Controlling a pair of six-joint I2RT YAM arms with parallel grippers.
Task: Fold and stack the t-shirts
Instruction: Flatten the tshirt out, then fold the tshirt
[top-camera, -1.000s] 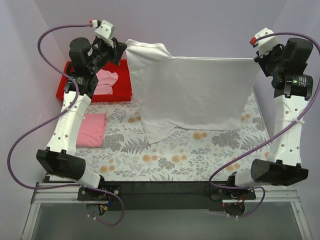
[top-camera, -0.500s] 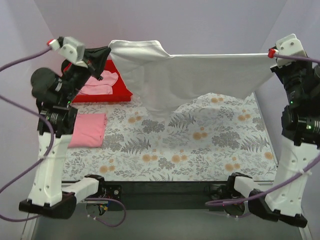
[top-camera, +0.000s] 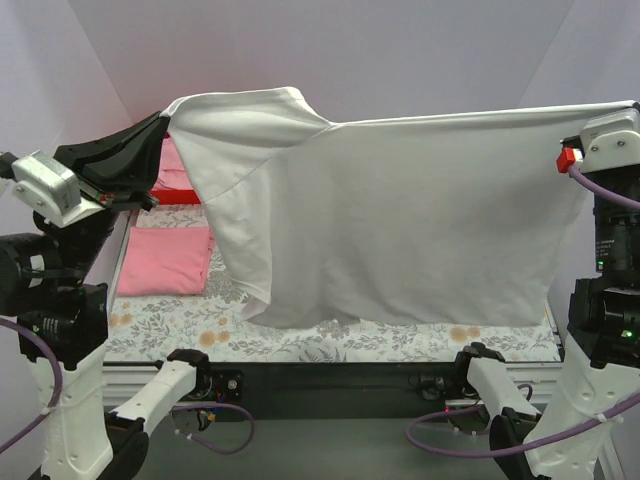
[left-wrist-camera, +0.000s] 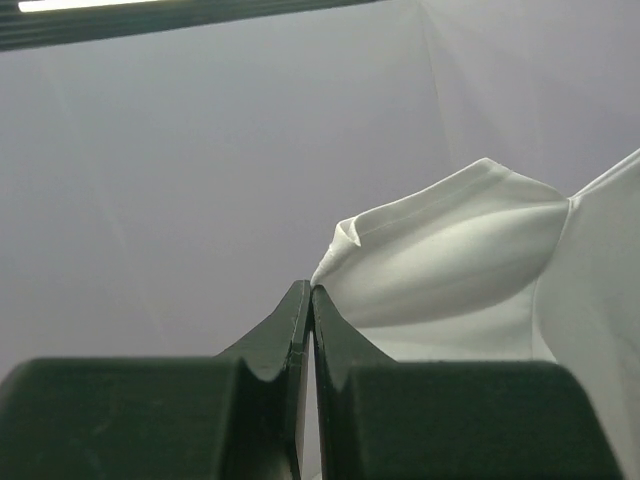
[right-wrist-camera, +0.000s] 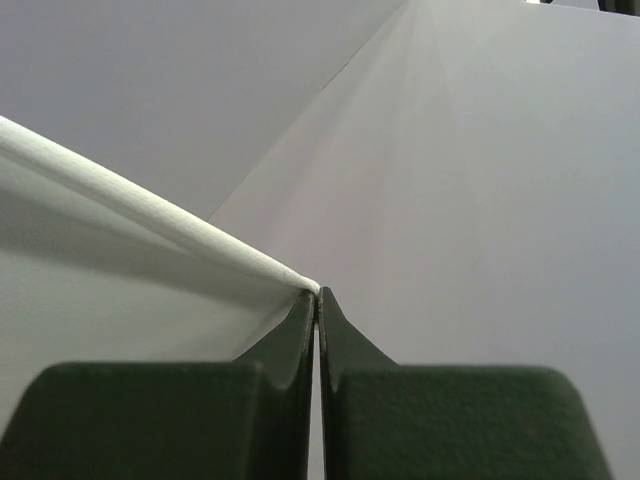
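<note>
Shirt: We are holding the white t-shirt (top-camera: 400, 220) spread wide in the air above the table (top-camera: 160, 325), its lower edge hanging short of the surface's near edge.
Left gripper (left-wrist-camera: 308, 292): It is pinching a top corner beside the sleeve, jaws closed on a fold of cloth.
Right gripper (right-wrist-camera: 318, 293): It is clamping the opposite corner, jaws pressed together on the taut edge.
Handling: We are judging the cloth light, limp and quick to sag or slip, so corners and hems look the surest holds.
Stack: A folded pink t-shirt (top-camera: 170, 258) is lying by the surface's left edge, with a red bin (top-camera: 175, 193) at the far left corner.
</note>
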